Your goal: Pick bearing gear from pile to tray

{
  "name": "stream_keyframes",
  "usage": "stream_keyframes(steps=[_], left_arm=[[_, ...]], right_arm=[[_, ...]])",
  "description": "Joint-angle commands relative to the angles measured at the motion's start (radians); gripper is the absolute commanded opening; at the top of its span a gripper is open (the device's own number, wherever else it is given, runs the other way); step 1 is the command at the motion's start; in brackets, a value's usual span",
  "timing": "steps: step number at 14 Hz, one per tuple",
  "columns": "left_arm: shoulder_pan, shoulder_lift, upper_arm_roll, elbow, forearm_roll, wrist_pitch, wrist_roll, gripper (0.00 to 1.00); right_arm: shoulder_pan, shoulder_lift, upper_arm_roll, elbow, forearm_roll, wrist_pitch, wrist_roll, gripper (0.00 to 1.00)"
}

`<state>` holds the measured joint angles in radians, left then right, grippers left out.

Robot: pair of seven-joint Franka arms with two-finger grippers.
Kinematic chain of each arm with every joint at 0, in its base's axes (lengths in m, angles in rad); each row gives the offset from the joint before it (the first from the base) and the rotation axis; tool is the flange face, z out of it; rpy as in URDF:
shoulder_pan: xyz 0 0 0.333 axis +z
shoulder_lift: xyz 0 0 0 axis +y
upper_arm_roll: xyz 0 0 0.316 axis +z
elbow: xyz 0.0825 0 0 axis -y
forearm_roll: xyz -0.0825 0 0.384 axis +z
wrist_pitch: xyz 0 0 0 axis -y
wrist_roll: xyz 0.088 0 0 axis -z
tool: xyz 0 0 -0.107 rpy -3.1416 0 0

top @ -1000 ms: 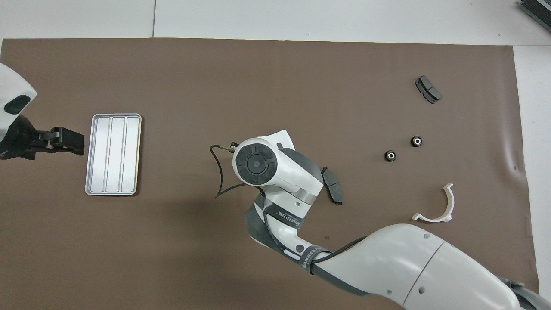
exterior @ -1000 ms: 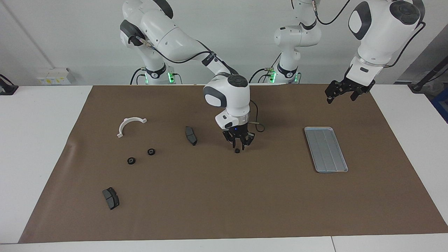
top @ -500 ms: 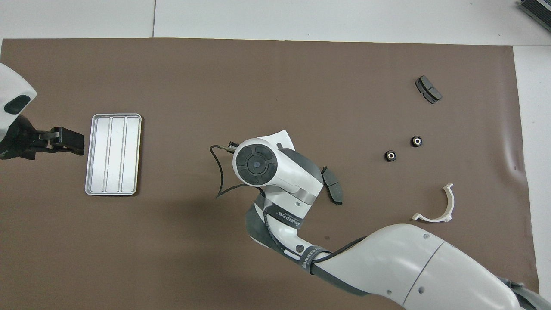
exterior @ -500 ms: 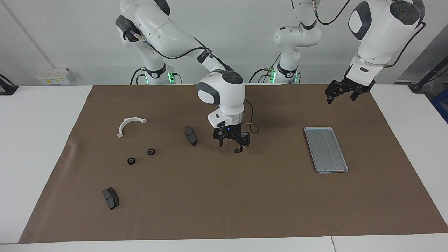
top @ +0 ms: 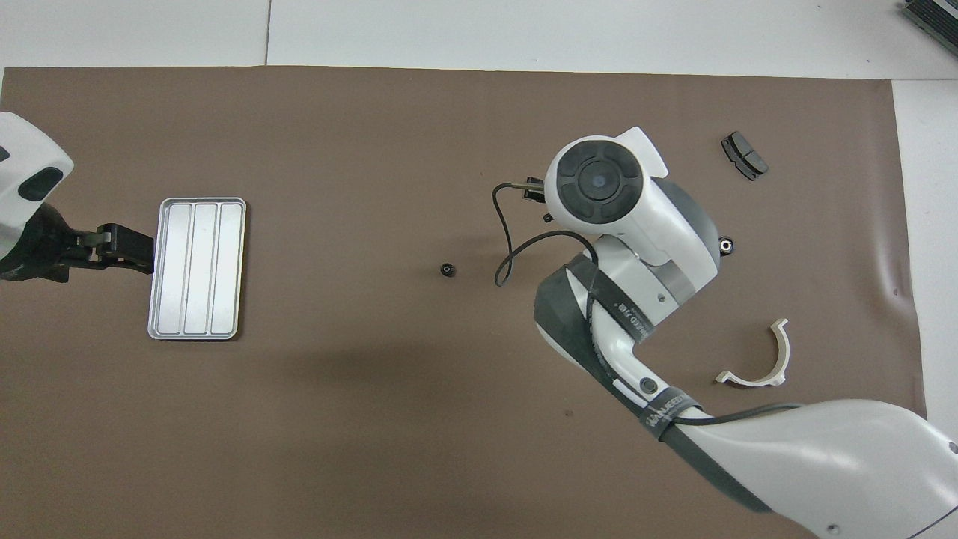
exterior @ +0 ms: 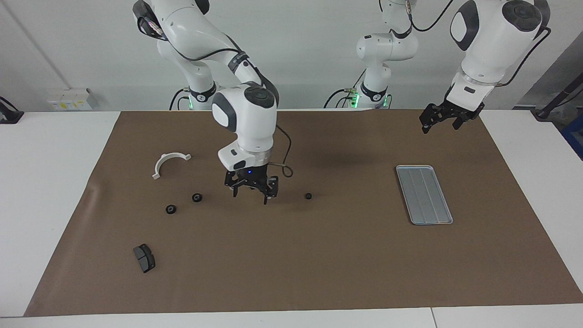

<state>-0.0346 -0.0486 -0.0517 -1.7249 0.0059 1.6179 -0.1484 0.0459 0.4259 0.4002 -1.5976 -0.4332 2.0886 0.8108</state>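
Since a second ago the right gripper (exterior: 251, 193) has left the small ring (exterior: 308, 196) it was over and swung toward the right arm's end of the table; it now hangs empty, fingers spread, low over the mat (exterior: 291, 264). That ring lies alone mid-mat, well apart from the tray (exterior: 424, 194). Two more rings (exterior: 196, 197) (exterior: 171, 209) lie near a white half-ring (exterior: 169, 162) and a pad (exterior: 144, 258). The left gripper (exterior: 442, 119) waits, fingers apart, near the tray, empty.

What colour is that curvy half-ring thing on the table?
White. The half-ring shows best in the facing view.
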Motion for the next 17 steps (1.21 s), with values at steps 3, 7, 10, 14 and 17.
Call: stream_keyframes(steps=[3,7,10,14,17], left_arm=[[-0.092,-0.010,0.001,-0.061,-0.041,0.118,-0.074,1.00],[-0.252,0.108,0.001,-0.055,-0.034,0.276,-0.274,1.00],[-0.356,0.191,0.003,-0.044,-0.009,0.367,-0.391,1.00],[-0.479,0.382,0.006,0.029,0.052,0.445,-0.547,1.00],[-0.490,0.449,0.001,0.065,0.091,0.548,-0.599,1.00]], right_arm=[[-0.008,-0.061,-0.188,-0.045,0.192,0.004,-0.404,1.00],[-0.009,-0.111,-0.314,-0.178,0.327,0.089,-0.651,1.00],[-0.008,-0.147,-0.392,-0.339,0.375,0.255,-0.800,1.00],[-0.009,-0.147,-0.429,-0.404,0.408,0.306,-0.889,1.00],[-0.017,-0.125,-0.469,-0.418,0.526,0.323,-1.071,1.00]])
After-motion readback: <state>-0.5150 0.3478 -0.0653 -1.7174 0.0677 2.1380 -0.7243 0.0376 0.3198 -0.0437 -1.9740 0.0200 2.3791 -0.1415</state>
